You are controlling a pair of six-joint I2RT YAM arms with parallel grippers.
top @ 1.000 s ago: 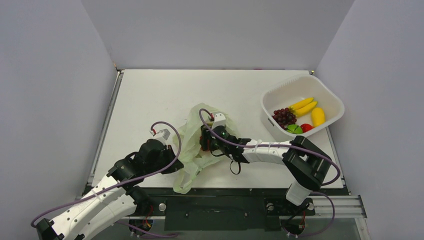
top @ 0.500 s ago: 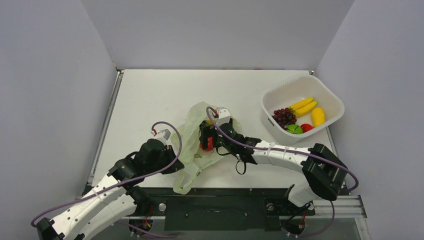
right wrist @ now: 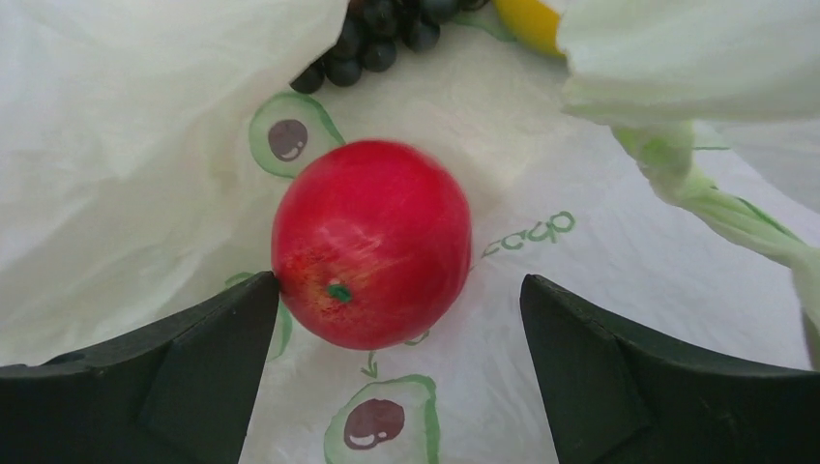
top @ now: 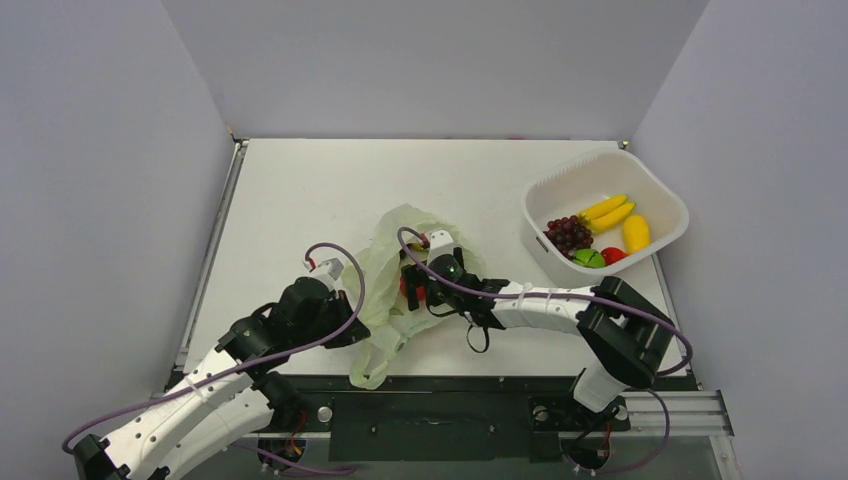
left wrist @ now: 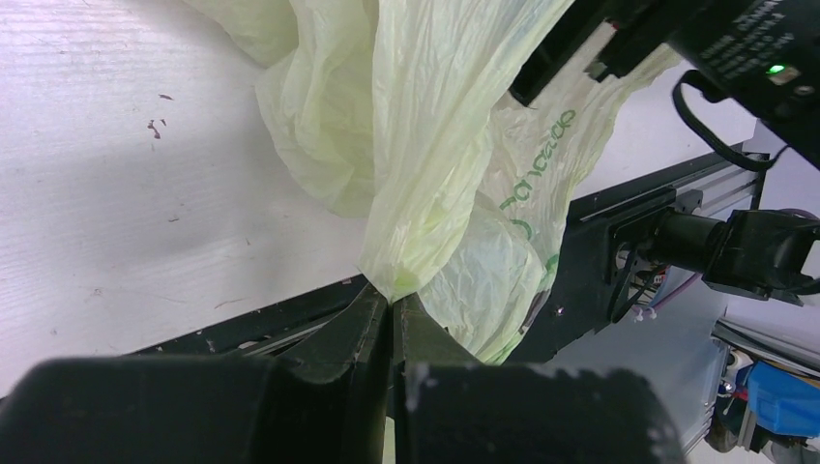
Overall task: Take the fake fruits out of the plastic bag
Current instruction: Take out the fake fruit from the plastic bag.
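Two sets of fingers are at one bag (top: 385,262) on the tabletop (top: 300,190). The left fingers (left wrist: 372,319) are clenched on a fold of the bag, same as a second ago. The right fingers (right wrist: 208,372) have spread wide since then. One red fruit (right wrist: 372,242) lies in the bag between them, touching one finger, not gripped. At the right, one basket (top: 560,185) holds two bananas (top: 610,212), one grape bunch (top: 568,235) and three small fruits (top: 636,233).

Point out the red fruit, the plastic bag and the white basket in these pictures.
red fruit (right wrist: 372,242), right wrist view, middle of its glossy skin.
plastic bag (left wrist: 425,135), left wrist view, a crinkled hanging fold.
white basket (top: 605,153), top view, its far rim.
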